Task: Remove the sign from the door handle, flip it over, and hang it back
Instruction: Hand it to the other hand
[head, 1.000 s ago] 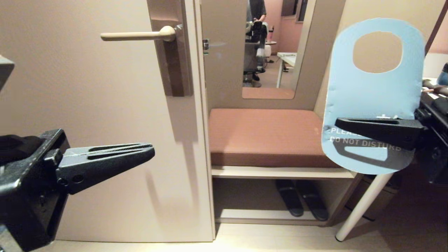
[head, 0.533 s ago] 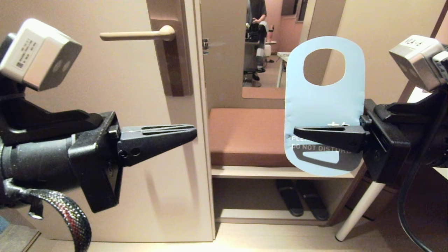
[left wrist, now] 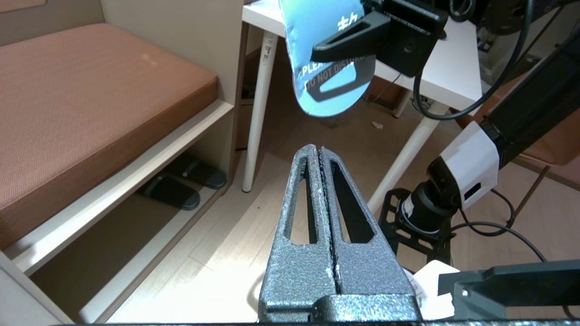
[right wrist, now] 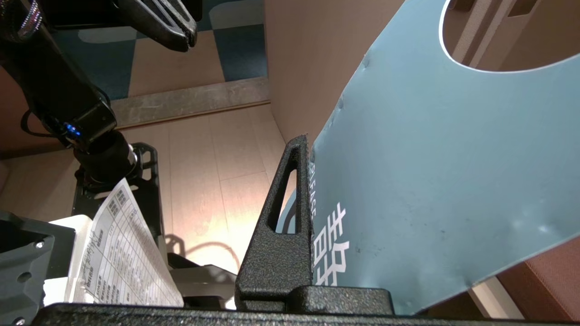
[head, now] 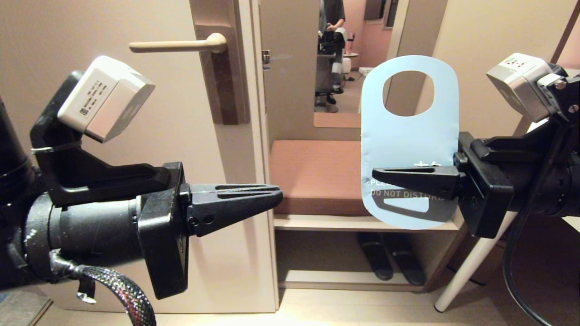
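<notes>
The light-blue sign [head: 408, 136] hangs upright in the air right of the door, hole end up, with the "DO NOT DISTURB" face towards me. My right gripper [head: 375, 174] is shut on its lower part, reaching in from the right; in the right wrist view the sign [right wrist: 430, 158] fills the space beside the one finger that shows, and the gripper [right wrist: 309, 140] clamps its edge. My left gripper [head: 280, 196] is shut and empty, pointing right at the sign's height, a gap away. In the left wrist view that gripper [left wrist: 318, 149] points below the sign [left wrist: 331, 68]. The cream door handle [head: 176, 45] is bare, up on the left.
The open door's edge [head: 265, 181] stands behind my left gripper's fingertips. Behind are a brown bench cushion [head: 317, 176], dark slippers [head: 389, 260] on the shelf under it, and a white table leg [head: 471, 267]. A person [head: 333, 18] shows far back, above the bench.
Both arms have come inward. The right gripper carried the sign left and slightly down; the left gripper, still shut, reached further right towards it.
</notes>
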Controlling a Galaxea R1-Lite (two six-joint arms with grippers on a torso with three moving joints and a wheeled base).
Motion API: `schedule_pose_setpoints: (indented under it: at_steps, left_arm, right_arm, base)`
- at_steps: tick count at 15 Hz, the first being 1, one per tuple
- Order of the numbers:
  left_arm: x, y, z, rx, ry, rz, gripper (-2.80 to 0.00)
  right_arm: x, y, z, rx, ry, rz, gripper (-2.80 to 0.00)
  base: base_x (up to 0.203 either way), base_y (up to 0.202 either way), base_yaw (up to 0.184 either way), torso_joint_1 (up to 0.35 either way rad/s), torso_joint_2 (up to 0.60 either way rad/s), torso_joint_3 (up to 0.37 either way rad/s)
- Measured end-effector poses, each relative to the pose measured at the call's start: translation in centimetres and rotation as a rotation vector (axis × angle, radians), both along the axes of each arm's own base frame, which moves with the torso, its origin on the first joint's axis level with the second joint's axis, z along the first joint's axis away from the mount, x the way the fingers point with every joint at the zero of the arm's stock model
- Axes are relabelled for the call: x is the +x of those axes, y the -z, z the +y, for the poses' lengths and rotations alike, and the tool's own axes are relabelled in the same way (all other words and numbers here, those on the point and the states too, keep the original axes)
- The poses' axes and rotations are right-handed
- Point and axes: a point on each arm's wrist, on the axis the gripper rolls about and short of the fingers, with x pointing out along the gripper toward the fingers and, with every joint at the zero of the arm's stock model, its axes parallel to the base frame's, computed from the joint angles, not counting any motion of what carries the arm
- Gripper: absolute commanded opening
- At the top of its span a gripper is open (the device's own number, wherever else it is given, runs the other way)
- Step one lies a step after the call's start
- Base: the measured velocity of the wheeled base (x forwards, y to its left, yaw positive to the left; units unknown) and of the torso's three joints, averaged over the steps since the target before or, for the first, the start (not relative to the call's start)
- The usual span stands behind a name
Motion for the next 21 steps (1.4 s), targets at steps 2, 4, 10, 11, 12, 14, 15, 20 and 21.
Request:
schedule_pose_setpoints:
  at_steps: [2,4,10,11,12,14,15,20,21]
  left_arm:
    - [-0.1,0.2,-0.1,0.004,0.006,0.002,0.00]
    - [-0.4,0.3,-0.2,0.001,0.020,-0.006,0.00]
    - [-0.9,0.7,-0.5,0.003,0.048,-0.046,0.00]
    - [-0.9,0.8,-0.5,-0.003,0.048,-0.052,0.00]
    - [-0.9,1.0,-0.6,-0.004,0.050,-0.049,0.00]
    - [-0.8,1.1,-0.7,-0.001,0.049,-0.041,0.00]
    - [-0.7,1.1,-0.8,-0.001,0.049,-0.040,0.00]
    - [-0.2,0.4,-1.3,-0.017,0.053,-0.046,0.00]
    - [-0.1,0.2,-1.5,-0.021,0.055,-0.048,0.00]
  right_arm:
    - [-0.1,0.0,0.1,0.000,-0.004,-0.002,-2.80]
    - [-0.2,0.1,0.2,-0.003,-0.013,-0.001,-2.80]
    - [-0.8,0.5,0.0,-0.015,-0.020,-0.005,-2.80]
    - [-0.8,0.5,0.0,-0.014,-0.021,-0.007,-2.80]
    - [-0.9,0.5,0.0,-0.012,-0.024,-0.009,-2.80]
    - [-1.2,0.3,0.3,-0.010,-0.044,-0.018,-2.80]
    - [-1.3,0.2,0.5,-0.010,-0.057,-0.032,-2.80]
    - [-2.5,0.3,2.0,-0.006,-0.138,-0.044,-2.80]
    - [-2.7,0.3,2.3,-0.007,-0.152,-0.043,-2.80]
  base:
    - [0.000,0.000,0.000,0.000,0.00,0.000]
    - [0.000,0.000,0.000,0.000,0.00,0.000]
    - [0.000,0.000,0.000,0.000,0.00,0.000]
    - [0.000,0.000,0.000,0.000,0.00,0.000]
    - [0.000,0.000,0.000,0.000,0.00,0.000]
    - [0.000,0.000,0.000,0.000,0.00,0.000]
    - [0.000,0.000,0.000,0.000,0.00,0.000]
    - [0.000,0.000,0.000,0.000,0.00,0.000]
    - [0.000,0.000,0.000,0.000,0.00,0.000]
